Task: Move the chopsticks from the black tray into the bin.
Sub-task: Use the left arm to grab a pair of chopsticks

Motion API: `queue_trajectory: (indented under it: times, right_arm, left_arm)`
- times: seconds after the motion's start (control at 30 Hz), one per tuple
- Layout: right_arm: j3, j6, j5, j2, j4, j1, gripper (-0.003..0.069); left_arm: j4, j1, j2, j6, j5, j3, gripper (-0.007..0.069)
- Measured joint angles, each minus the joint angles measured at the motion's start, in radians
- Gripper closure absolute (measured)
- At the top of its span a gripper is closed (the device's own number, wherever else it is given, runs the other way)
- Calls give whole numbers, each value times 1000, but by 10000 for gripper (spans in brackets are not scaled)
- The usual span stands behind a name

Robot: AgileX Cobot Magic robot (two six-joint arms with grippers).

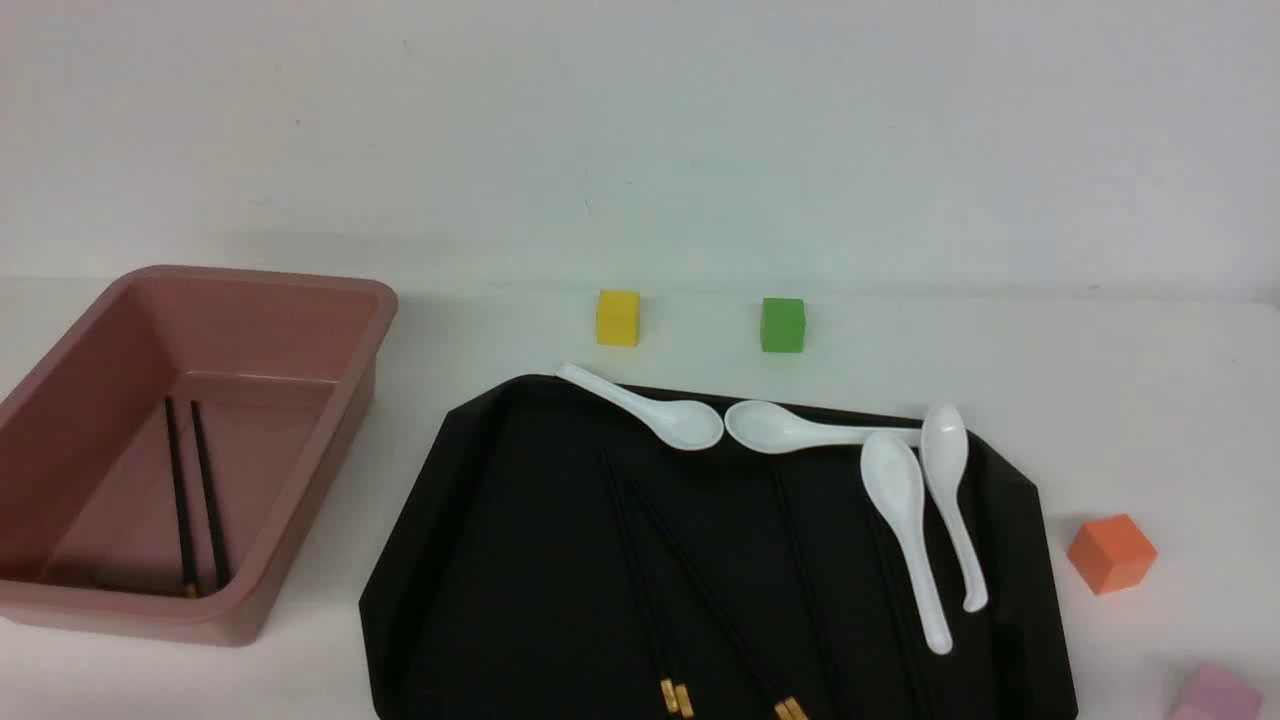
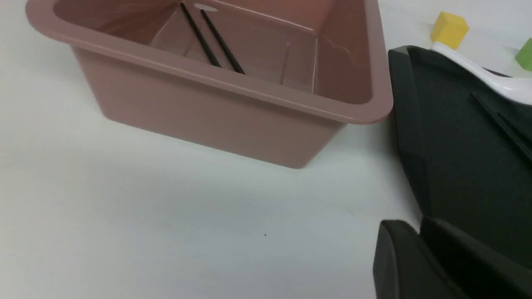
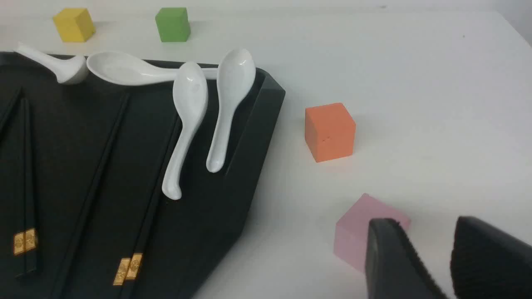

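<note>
Two chopsticks [image 1: 179, 490] lie on bin [image 1: 325, 500] floor near its left wall, others on tray [image 1: 450, 560], caps toward near edge; left gripper [image 2: 417, 227] fingers together, empty; right gripper [image 3: 430, 228] fingers apart, empty.

plain white wall [image 1: 640, 120] filled the back, matte, with a few faint marks. white tabletop [image 1: 1150, 380] ran up to it, and they met in a soft grey line across the front view. tabletop was smooth with a slight sheen, and had one tiny dark speck [image 2: 265, 235] in the left wrist view. light was even and diffuse, shadows were pale and blurry.
</note>
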Motion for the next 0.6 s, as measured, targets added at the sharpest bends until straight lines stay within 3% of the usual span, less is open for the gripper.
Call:
queue_trajectory:
  times: [0.6]
  right_arm:
    - [0,0,0,0,0,0,419]
  left_arm:
    - [0,0,0,0,0,0,531]
